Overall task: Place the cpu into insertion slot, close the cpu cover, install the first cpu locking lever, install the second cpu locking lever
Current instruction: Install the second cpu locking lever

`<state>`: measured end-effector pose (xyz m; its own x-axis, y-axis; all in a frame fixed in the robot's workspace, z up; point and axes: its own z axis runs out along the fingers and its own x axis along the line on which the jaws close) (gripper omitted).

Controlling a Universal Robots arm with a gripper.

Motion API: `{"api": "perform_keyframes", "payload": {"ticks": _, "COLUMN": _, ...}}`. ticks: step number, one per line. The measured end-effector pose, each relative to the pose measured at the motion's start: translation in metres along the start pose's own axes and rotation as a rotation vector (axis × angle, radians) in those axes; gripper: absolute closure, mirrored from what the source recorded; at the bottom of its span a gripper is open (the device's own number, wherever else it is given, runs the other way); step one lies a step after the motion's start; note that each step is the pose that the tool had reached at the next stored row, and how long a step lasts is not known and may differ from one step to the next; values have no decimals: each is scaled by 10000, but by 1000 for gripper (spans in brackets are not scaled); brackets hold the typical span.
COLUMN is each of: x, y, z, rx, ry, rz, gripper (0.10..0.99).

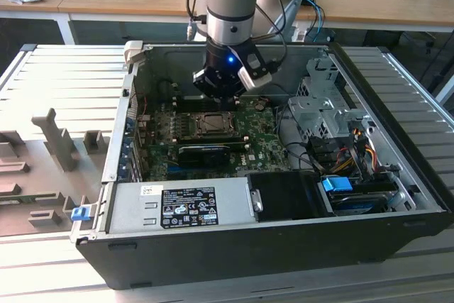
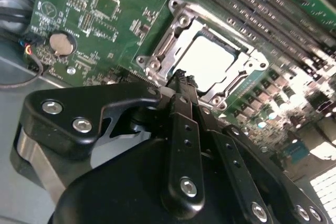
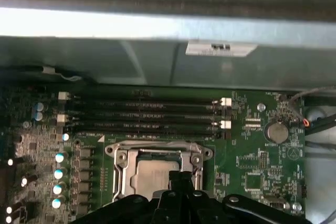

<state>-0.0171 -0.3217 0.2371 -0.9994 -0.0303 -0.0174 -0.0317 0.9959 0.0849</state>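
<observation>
The cpu (image 2: 210, 64) lies flat in the insertion slot (image 1: 211, 124), its silver top showing through the window of the cpu cover (image 2: 181, 22). The cover lies down flat around the chip. In the first wrist view the cpu (image 3: 149, 177) and the cover's frame (image 3: 157, 148) sit just beyond my black fingertips. My gripper (image 2: 181, 78) hovers close over the socket, shut with nothing between its fingers. It also appears in the first wrist view (image 3: 181, 179). In the exterior view the gripper (image 1: 221, 94) hangs inside the open computer case just above the socket.
Long memory slots (image 3: 147, 116) run beside the socket and a coin battery (image 2: 61, 44) sits on the green board. A black graphics card (image 1: 206, 152), the power supply (image 1: 184, 207), a drive cage (image 1: 323, 104) and cables (image 1: 347, 154) crowd the case.
</observation>
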Motion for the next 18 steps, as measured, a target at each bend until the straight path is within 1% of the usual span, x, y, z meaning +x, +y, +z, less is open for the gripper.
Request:
{"api": "perform_keyframes", "payload": {"ticks": 3, "x": 1, "y": -28, "z": -7, "rx": 0, "ry": 0, "rz": -1, "gripper": 980}}
{"api": "perform_keyframes", "payload": {"ticks": 7, "x": 0, "y": -37, "z": -65, "rx": 1, "ry": 1, "rz": 0, "gripper": 980}}
{"api": "perform_keyframes", "payload": {"ticks": 10, "x": 1, "y": -66, "z": -74, "rx": 0, "ry": 0, "rz": 0, "gripper": 980}}
{"api": "perform_keyframes", "payload": {"ticks": 16, "x": 7, "y": -245, "z": -87, "rx": -1, "ry": 8, "rz": 0, "gripper": 980}}
{"api": "perform_keyframes", "payload": {"ticks": 18, "x": 8, "y": -288, "z": -89, "rx": -6, "ry": 9, "rz": 0, "gripper": 980}}
